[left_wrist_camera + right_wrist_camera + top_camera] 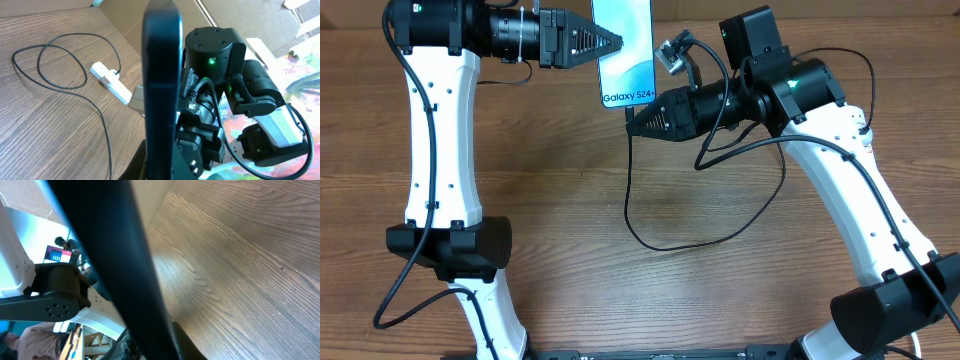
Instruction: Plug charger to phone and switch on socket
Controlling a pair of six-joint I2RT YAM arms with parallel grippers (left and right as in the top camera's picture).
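Note:
The phone (625,50) is held above the table's far edge, its light-blue screen up and "Galaxy S24+" at its near end. My left gripper (609,42) is shut on its left edge; in the left wrist view the phone (162,75) stands edge-on in the jaws (165,172). My right gripper (632,127) is closing at the phone's near end, and the charger cable (660,247) runs out from its tip and loops over the table. The phone's dark body (115,255) crosses the right wrist view. The socket (111,81) lies on the table with a black plug (116,73) in it.
The charger cable (65,87) lies in wide loops on the wooden table (570,220) between the socket and the arms. Flattened cardboard (240,15) lies beyond the table's edge. The right arm's body (215,50) is close behind the phone.

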